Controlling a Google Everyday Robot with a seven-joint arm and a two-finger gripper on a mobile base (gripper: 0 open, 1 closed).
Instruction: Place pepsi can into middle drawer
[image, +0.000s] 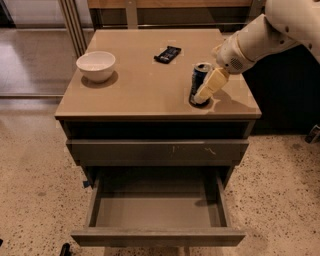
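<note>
Pepsi can: upright on the cabinet top, near its front right corner.
Gripper: low against the can's right front side, its arm reaching in from the cabinet's right.
Grip: cannot tell whether it clasps the can.
Middle drawer: pulled out low on the cabinet, grey inside showing.
Scratched drawer front: closed, between cabinet top and open drawer.
White bowl: left side of the cabinet top.
Black wrapper: rear middle of the cabinet top.

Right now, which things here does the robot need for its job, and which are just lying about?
For the job: pepsi can, upright on the cabinet top; gripper, close against the can; open drawer, pulled out below.
Lying about: white bowl and black wrapper on that top; scratched drawer front, shut.
</note>
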